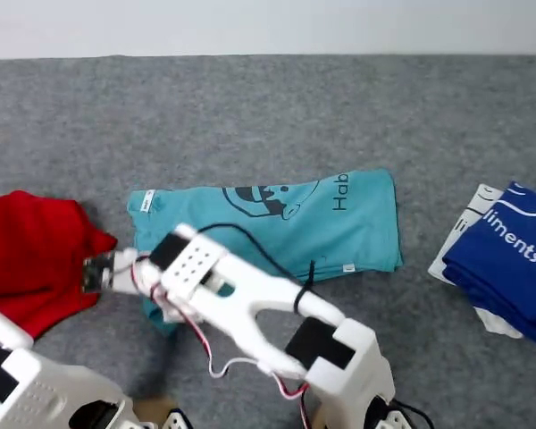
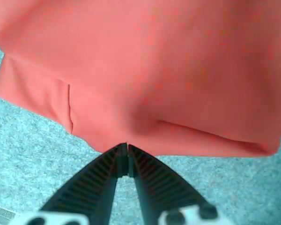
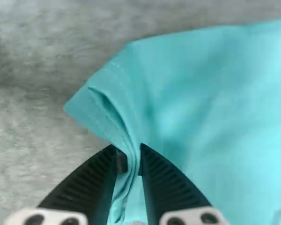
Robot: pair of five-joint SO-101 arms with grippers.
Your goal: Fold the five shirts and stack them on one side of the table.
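A teal shirt (image 1: 286, 223) lies folded lengthwise in the middle of the grey table. My right gripper (image 3: 129, 157) is shut on a bunched fold of the teal shirt (image 3: 210, 103) at its near left corner, with the right arm (image 1: 250, 299) stretched over that corner. At the left edge lies a crumpled red shirt (image 1: 31, 250). My left gripper (image 2: 127, 149) is shut and empty above the near hem of the red shirt (image 2: 150, 70). A folded blue shirt (image 1: 518, 250) rests on a white shirt (image 1: 469, 228) at the right.
Grey carpet-like table surface (image 1: 268, 116) stretches open behind the shirts. The two arm bases (image 1: 348, 375) stand at the near edge. A pale wall runs along the far side.
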